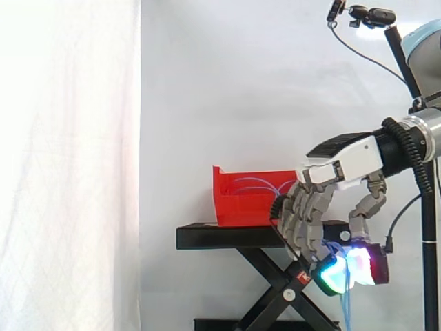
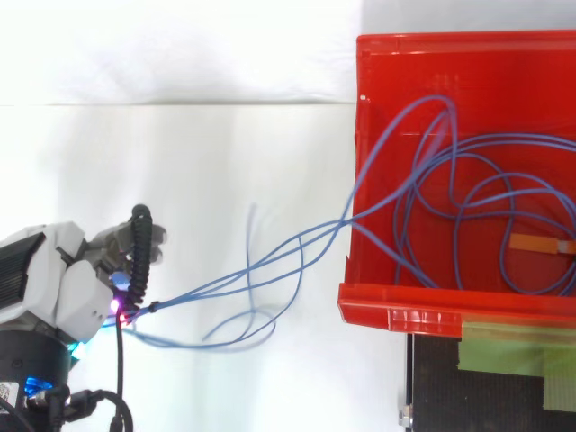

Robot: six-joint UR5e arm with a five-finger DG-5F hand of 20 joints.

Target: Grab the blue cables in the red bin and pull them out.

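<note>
Red rectangular plastic bin (image 2: 405, 306), at the right of the top view, on a black scissor-lift stand (image 1: 227, 236). White-and-grey robot hand (image 2: 67, 283), lower left, fingers curled and pinching the thin blue cables (image 2: 270, 258). Tangled loops lie inside the bin, and several strands cross its left wall, converging at the glowing fingertips (image 1: 333, 272).

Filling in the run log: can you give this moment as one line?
step: pull-out | hand: shut on blue cables, outside red bin | cables: partly over bin's wall, loops inside | bin: on black stand
</note>
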